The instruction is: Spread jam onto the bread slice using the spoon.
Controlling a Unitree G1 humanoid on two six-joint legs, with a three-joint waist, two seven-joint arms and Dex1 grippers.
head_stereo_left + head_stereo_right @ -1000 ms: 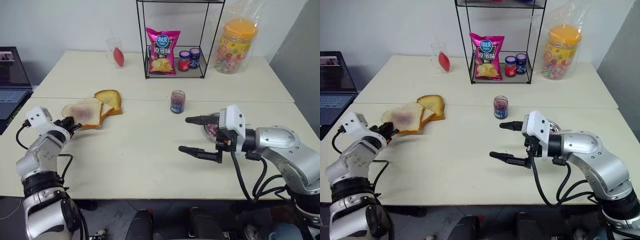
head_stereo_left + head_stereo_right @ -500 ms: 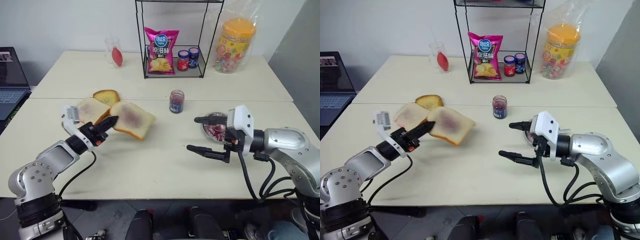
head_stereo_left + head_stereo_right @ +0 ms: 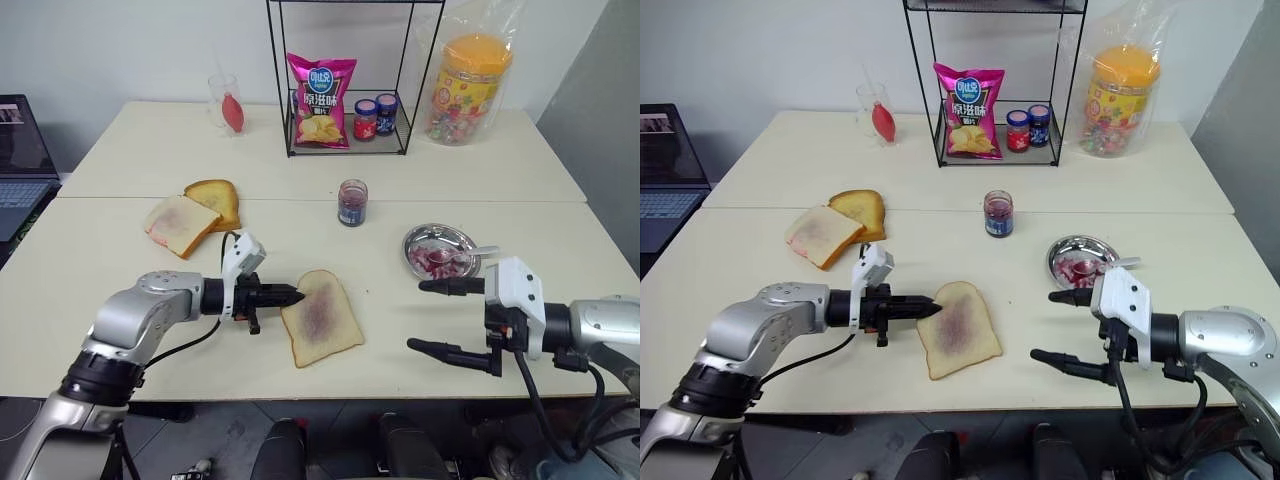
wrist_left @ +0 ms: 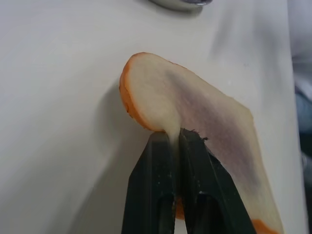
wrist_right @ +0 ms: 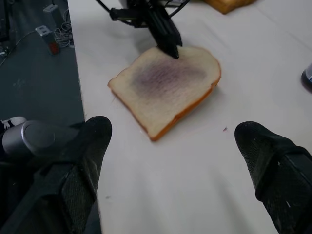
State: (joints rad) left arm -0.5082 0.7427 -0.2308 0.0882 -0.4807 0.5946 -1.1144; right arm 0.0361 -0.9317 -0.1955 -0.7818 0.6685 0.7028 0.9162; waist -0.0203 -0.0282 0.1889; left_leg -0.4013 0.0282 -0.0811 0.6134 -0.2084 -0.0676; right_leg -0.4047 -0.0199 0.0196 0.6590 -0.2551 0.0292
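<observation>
Now the bread slice (image 3: 322, 318) is near the front edge of the table (image 3: 150, 150), in front of the robot; a second ago it sat at the far left, on top of the other slices, and half a second ago it hung in the air over the table's middle. The left gripper (image 3: 292, 294) has swung with it from the left side to the centre. Its jaws are closed tight on the slice's left edge, with the black fingers (image 4: 161, 161) pinching the crust, as the left wrist view shows. The slice is still held a little above the table at its gripped side, with its purple-red smudge facing up.

Meanwhile the right gripper (image 3: 430, 316) has drawn back toward the right front corner. Its fingers are spread wide and hold nothing, hanging over bare table just to the right of the slice and apart from it.

Behind it a small metal dish (image 3: 440, 250) holds a smear of jam (image 3: 432, 260), with the spoon (image 3: 478, 252) propped on its rim. A jam jar (image 3: 353, 203) stands at mid-table. Two slices (image 3: 195, 211) stay at the left: a pale smudged one and a golden-brown one behind it. A wire rack (image 3: 345, 75) at the back holds a pink crisp bag (image 3: 322, 88) and two small jars (image 3: 375, 117).
</observation>
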